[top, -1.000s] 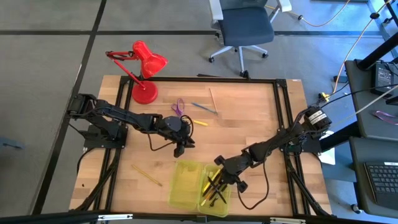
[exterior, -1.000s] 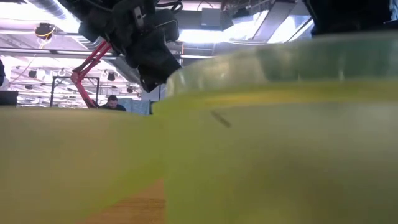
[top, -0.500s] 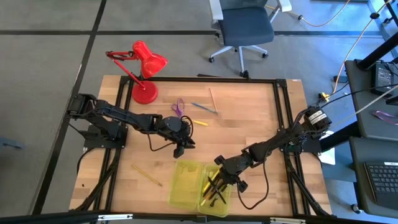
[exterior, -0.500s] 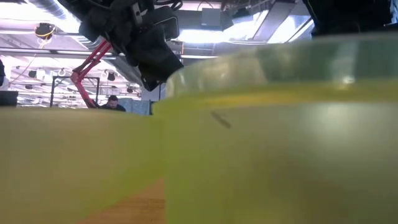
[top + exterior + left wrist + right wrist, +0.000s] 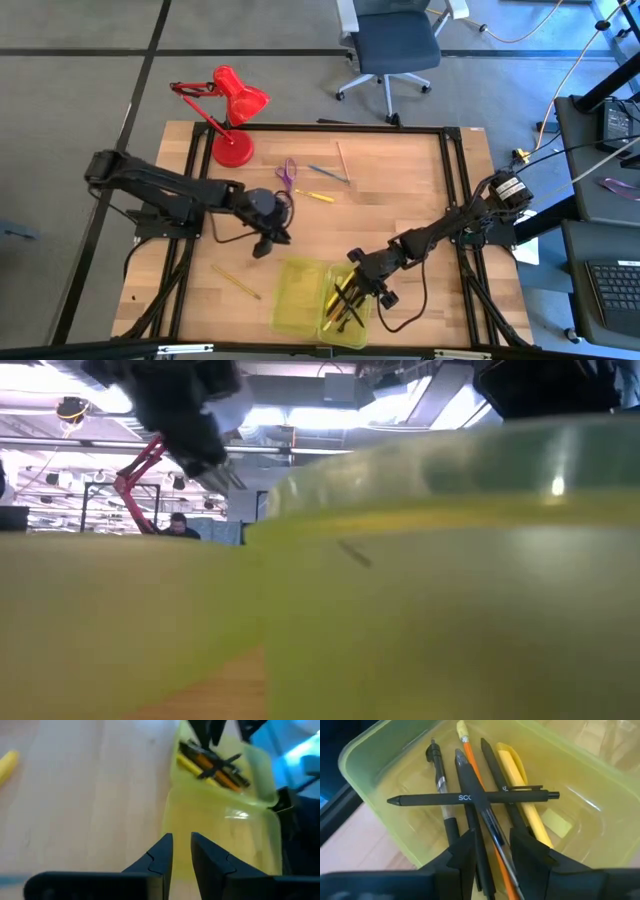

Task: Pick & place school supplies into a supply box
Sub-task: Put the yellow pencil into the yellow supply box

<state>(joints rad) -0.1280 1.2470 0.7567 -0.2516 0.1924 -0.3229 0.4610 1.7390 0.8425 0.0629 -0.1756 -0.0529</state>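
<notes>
The supply box, a translucent yellow-green case, lies open near the table's front edge. Its right half holds several pens and pencils, black, orange and yellow. My right gripper hovers open just over them; whether it touches any, I cannot tell. My left gripper hangs left of the box above bare wood, its fingers a narrow gap apart with nothing between them. Purple scissors, a blue pen, a yellow pen, a tan pencil and a yellow pencil lie flat on the table.
A red desk lamp stands at the table's far left corner. The box wall fills most of the low view. An office chair stands beyond the far edge. A person shows far off in the room.
My left gripper has drawn back from the box toward the table's left edge and risen. The box and the pens in it have stayed where they were.
</notes>
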